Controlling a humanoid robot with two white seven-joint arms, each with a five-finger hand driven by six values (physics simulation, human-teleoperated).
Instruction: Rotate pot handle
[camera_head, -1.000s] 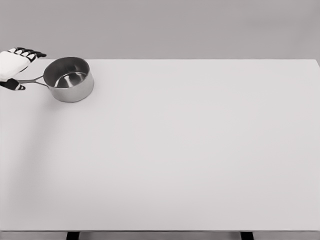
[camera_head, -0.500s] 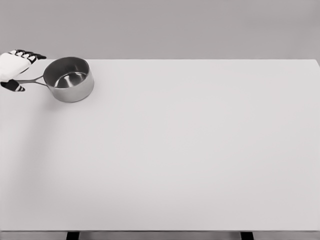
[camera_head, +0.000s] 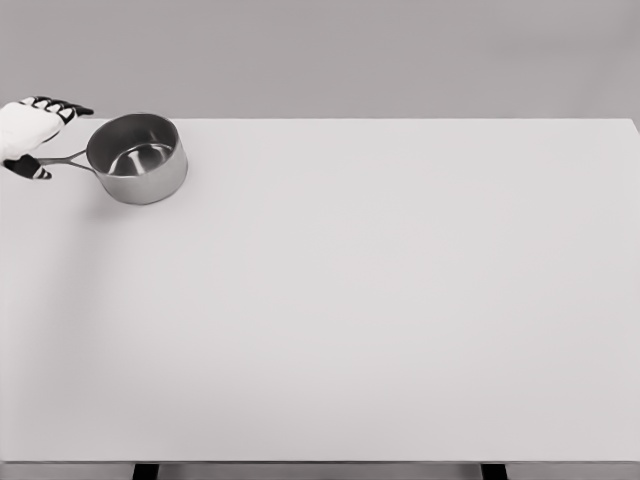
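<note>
**Left hand at the pot handle, far-left corner of the table**

The left hand shows at the left edge of the head view, over the far-left corner of the table. Its black-tipped fingers reach out above the handle, and the thumb sits just below the handle's outer end. The handle runs between thumb and fingers, but whether the hand actually clamps it or only brackets it cannot be told from this view.

The handle is thin and metal, pointing left and slightly toward the front from the pot. The pot is a small steel saucepan standing upright near the table's far edge, close to the left corner, its open inside showing a shiny base. The table is plain white, with dark legs just visible under its near edge.
</note>
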